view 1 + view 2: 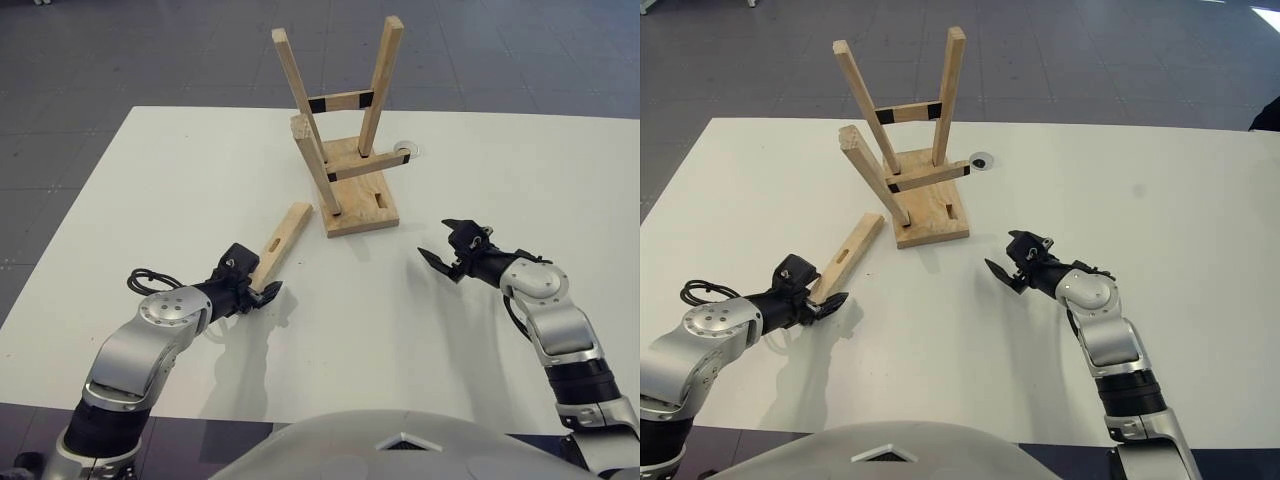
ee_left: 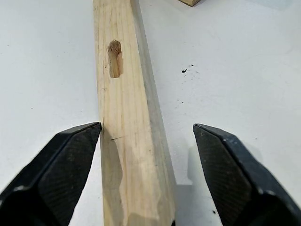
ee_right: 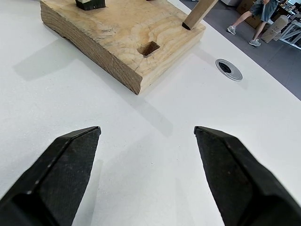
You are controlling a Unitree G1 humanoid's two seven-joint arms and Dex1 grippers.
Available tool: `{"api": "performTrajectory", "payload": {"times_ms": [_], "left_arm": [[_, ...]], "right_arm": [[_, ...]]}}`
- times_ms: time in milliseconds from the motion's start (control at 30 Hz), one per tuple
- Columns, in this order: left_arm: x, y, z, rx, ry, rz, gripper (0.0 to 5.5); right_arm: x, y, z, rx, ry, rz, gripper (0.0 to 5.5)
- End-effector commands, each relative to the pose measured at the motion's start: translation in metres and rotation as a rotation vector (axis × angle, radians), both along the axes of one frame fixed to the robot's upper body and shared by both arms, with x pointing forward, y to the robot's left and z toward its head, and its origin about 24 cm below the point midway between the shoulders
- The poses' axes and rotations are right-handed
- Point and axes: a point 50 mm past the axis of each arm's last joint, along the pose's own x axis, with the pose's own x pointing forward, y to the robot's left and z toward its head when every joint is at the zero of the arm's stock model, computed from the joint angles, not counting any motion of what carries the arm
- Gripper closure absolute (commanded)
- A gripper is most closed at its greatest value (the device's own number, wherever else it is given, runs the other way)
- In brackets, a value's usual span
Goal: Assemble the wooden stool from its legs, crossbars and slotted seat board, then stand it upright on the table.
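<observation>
Left gripper point(image 2: 146, 127), jaws wide, straddles the loose leg point(image 1: 283, 243) lying on the table point(image 1: 150, 180); right gripper point(image 3: 146, 128), equally wide, hovers near the seat board point(image 3: 113, 42).

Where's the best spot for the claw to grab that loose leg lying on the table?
Probably the near end of the loose leg, from above, across its narrow width: it lies flat, and the open left claw straddles it there.

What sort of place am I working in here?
Probably an open hall or lab floor, not a home workshop. The work surface is a big white table with a cable grommet set into it, office style, and a wide dark grey tiled floor stretches away beyond it.
</observation>
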Motion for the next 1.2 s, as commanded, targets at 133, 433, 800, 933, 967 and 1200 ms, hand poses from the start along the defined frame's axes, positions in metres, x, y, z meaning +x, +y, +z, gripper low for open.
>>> {"api": "performTrajectory", "payload": {"times_ms": [133, 433, 800, 933, 967, 1200], "left_arm": [[0.01, 0.0, -0.003, 0.016, -0.036, -0.007, 1.87], [0.014, 0.006, -0.004, 0.117, -0.081, -0.019, 2.67], [0.038, 0.02, 0.015, 0.167, -0.33, 0.112, 4.33], [0.065, 0.025, 0.057, 0.124, -0.628, 0.218, 4.44], [0.072, 0.025, 0.071, 0.113, -0.702, 0.229, 4.44], [0.095, -0.01, 0.183, -0.106, -1.138, 0.064, 4.44]], "right_arm": [[-0.001, 0.001, 0.002, -0.003, 0.001, -0.001, 1.81], [-0.003, 0.001, 0.001, -0.01, 0.003, -0.002, 1.81], [-0.001, 0.002, 0.003, 0.024, 0.006, -0.013, 1.81], [0.003, -0.005, 0.012, 0.129, 0.035, -0.084, 1.81], [0.006, -0.008, 0.017, 0.165, 0.037, -0.105, 1.81], [0.027, -0.022, 0.117, 0.617, -0.061, -0.179, 1.81]]}}
